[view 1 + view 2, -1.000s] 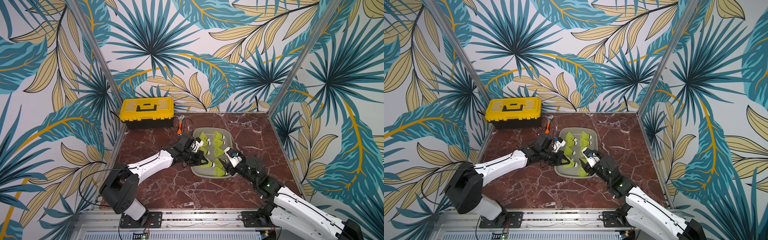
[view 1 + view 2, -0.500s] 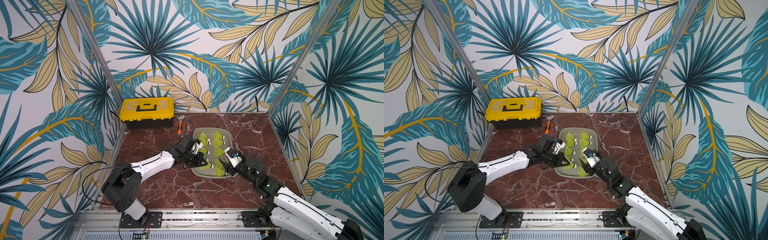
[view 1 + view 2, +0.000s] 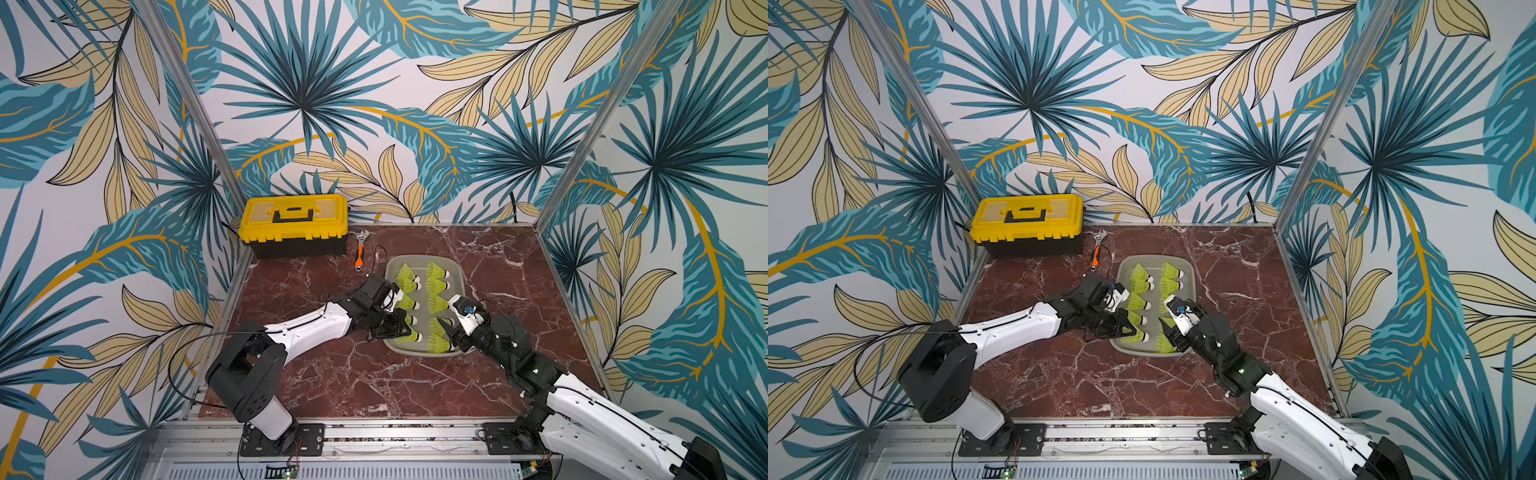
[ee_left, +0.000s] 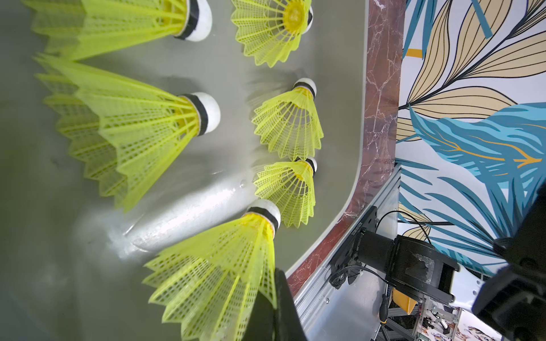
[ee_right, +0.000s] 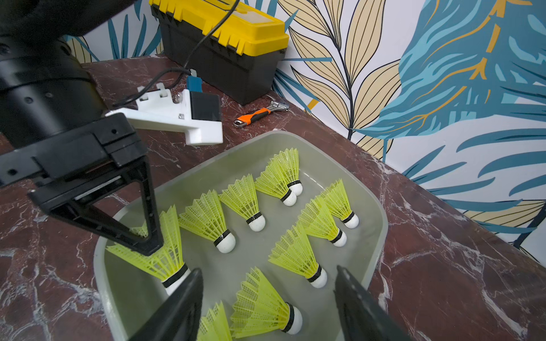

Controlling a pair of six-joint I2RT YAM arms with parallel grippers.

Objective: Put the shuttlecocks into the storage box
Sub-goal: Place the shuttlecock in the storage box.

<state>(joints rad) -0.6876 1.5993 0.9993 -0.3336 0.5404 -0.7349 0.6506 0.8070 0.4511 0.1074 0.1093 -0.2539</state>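
Your left hand (image 5: pixel 150 247) is shut tight, tips against the near-left shuttlecock (image 5: pixel 170 254); you can't tell whether it pinches the skirt. Your right hand (image 5: pixel 267 270) gapes wide, empty, over the near right end. All shuttlecocks (image 5: pixel 206 218) lie inside the grey storage box (image 5: pixel 383 227), mid-counter (image 3: pixel 374 374).

Left arm (image 3: pixel 307 328): I see a white shell on the long link, dotted with small dark screws, and black joints at each end.
Left base (image 3: pixel 249 374): fat black motor housings over a white pedestal, bolted to a black plate (image 3: pixel 282 440).
Cable (image 3: pixel 171 365): thin and black, looping off the left shoulder.
Right arm (image 3: pixel 594 415): white shell with a black cable along it; the wrist is black, with a green lamp (image 3: pixel 535 370).
Left gripper (image 5: pixel 149 248): matte black, with hollow triangular fingers.
Right gripper (image 5: pixel 269 273): black, tapered fingers.
Camera bracket (image 5: pixel 177 118): white printed plastic carrying a black module with a blue plug.
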